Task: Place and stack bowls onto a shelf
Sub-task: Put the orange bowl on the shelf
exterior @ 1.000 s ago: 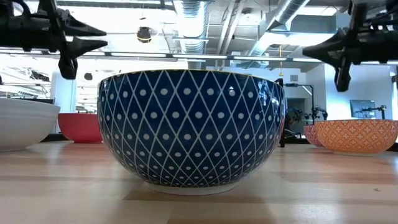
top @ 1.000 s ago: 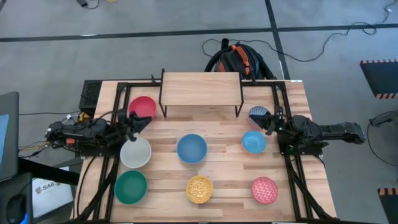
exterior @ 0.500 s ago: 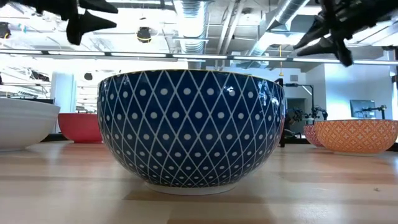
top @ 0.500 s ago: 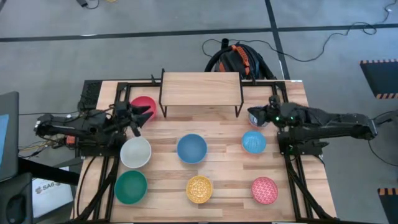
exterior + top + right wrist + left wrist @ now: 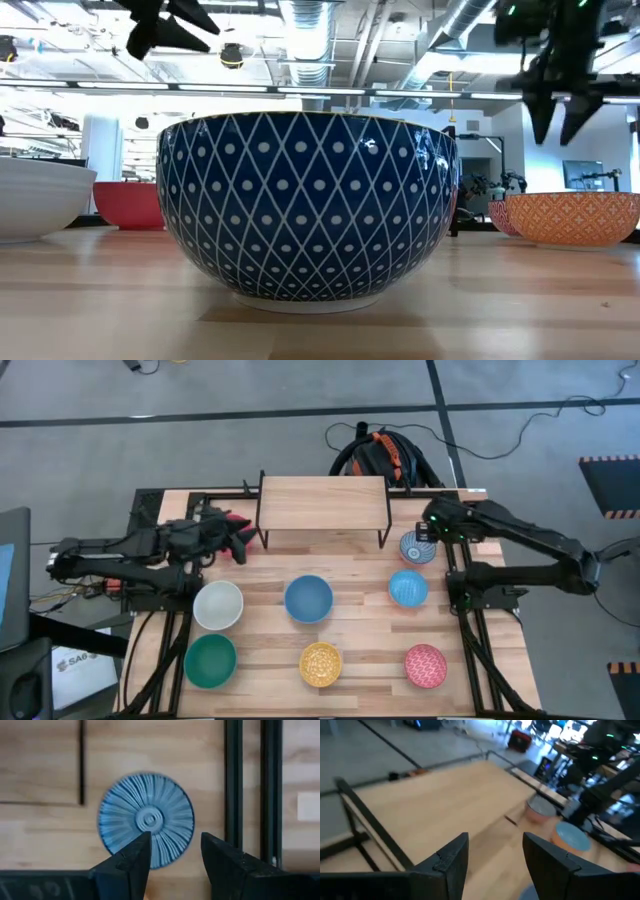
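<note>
With both arms' jaws open and empty, the right gripper (image 5: pixel 172 857) should drop squarely over the patterned blue-and-white round bowl (image 5: pixel 146 820), pinching one rim wall.

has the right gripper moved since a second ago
Yes. In the high view the right gripper has swung to the right, away from the shelf, now above the patterned blue-and-white bowl, jaws open.

The right tool (image 5: pixel 171 862) hangs with its fingers apart above the patterned blue-and-white bowl (image 5: pixel 146 820), looking straight down into it. The bowl sits on the wooden surface (image 5: pixel 150 750); black frame rails (image 5: pixel 250 790) run at its three o'clock
</note>
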{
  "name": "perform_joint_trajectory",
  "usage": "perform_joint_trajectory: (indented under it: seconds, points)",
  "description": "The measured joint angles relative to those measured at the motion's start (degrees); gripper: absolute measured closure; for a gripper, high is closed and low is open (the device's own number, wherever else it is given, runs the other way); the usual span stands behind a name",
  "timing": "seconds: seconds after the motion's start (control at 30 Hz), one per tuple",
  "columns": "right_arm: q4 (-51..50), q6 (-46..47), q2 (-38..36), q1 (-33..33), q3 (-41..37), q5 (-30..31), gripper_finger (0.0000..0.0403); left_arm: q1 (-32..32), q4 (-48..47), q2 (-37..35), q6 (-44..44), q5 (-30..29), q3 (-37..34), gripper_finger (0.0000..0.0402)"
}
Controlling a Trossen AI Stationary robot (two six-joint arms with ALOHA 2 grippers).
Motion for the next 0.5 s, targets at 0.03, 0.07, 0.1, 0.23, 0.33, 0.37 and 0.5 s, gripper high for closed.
perform_joint_trajectory:
  seconds: [0.03,0.07,0.1,0.23,0.33,0.37,0.5]
  points:
    - [-0.06,-1.48,1.0,-1.02,-0.22,-0.81,0.0204,0.11,0.05,0.87,-1.21,1.07,0.0,0.023]
    - [0.07,-2.67,1.77,-1.71,-0.58,-1.42,0.0204,0.11,-0.22,1.58,-2.16,2.16,0.0,0.023]
    - [0.03,-3.58,2.39,-2.29,-0.97,-2.26,0.0204,0.09,-0.46,2.17,-3.08,2.9,-0.02,0.023]
    - [2.49,-6.3,3.0,-3.57,-2.15,-6.88,0.0204,0.07,-2.43,2.68,-7.33,4.95,0.0,0.023]
    - [5.26,-5.96,1.96,-1.47,-2.59,-10.11,0.0204,0.11,-10.78,2.25,-12.34,3.64,0.0,0.023]
    - [6.24,-5.05,1.52,-0.08,-2.59,-10.45,0.0204,0.23,-14.44,1.88,-14.37,2.37,0.0,0.023]
    - [9.22,0.49,0.0,6.29,-2.56,-10.47,0.0204,5.29,-25.54,2.07,-20.36,0.57,-0.03,0.023]
